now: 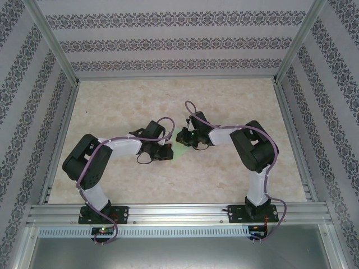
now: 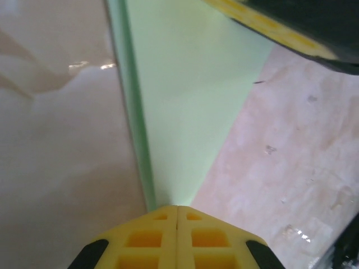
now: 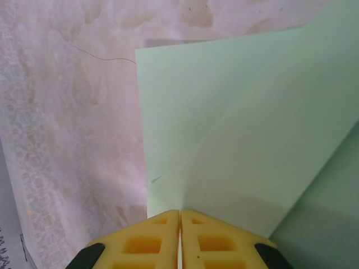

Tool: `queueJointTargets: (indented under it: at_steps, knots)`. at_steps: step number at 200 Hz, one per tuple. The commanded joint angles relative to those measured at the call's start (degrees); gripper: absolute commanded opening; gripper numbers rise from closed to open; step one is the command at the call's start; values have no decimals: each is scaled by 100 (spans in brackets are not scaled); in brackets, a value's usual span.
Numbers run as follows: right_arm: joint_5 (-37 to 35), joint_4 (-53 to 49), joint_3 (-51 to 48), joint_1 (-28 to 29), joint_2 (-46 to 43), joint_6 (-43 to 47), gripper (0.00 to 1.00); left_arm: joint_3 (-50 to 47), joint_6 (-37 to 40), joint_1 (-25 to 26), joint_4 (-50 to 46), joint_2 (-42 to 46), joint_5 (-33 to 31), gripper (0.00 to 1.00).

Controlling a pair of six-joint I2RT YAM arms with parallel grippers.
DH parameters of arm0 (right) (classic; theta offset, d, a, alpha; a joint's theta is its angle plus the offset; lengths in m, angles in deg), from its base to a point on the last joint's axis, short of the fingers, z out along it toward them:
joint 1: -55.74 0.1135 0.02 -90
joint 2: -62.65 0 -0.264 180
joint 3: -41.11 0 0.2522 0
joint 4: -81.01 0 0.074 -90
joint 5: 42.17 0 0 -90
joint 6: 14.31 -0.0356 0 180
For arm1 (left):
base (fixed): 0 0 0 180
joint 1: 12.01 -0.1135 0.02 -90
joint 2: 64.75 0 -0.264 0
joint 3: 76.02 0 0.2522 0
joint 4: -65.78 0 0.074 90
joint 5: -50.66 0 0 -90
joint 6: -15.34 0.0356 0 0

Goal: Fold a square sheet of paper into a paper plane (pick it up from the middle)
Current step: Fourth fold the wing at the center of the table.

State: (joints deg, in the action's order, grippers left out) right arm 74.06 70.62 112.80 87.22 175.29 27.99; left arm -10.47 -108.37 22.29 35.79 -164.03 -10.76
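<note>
In the overhead view we see the left gripper and the right gripper meeting over the middle of the beige marbled tabletop. Small patches of the thin pale mint-green paper sheet show between them. That view is too coarse for us to tell how the jaws stand, and the wrist views supply this detail. In the left wrist view, the left gripper's yellow fingers are pressed together on a narrow end of the paper sheet. From there a raised folded edge runs away up the frame, with the tabletop on both sides. One yellow finger of the right gripper crosses the upper right corner, over the paper sheet. In the right wrist view, the right gripper's yellow fingers are clenched on an edge of the paper sheet. The sheet spreads away from them in overlapping flat layers, with a diagonal crease and one square corner above the tabletop. The paper is plain and unmarked.
</note>
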Motion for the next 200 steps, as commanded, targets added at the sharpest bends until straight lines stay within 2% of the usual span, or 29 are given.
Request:
queueJointTargets:
  at_steps: [1, 55, 85, 106, 153, 200]
  knots:
    - [-386, -215, -211, -4, 241, 122, 10, 439, -35, -8, -76, 72, 255, 8]
    - [-326, -50, -283, 2, 294, 9, 10, 867, -381, -62, 317, -556, 279, 11]
    - [-331, -2, -296, 7, 316, -110, 10, 558, -695, -64, 953, -912, 522, 11]
    - [-381, 82, -316, 50, 342, -177, 11, 392, -805, -60, 1028, -1082, 372, 12]
    - [-404, 85, -320, 64, 417, -171, 11, -91, -638, -63, 482, -824, 93, 10]
    - [-463, 14, -274, 53, 507, -99, 11, -820, -704, -63, 879, -392, 715, 11]
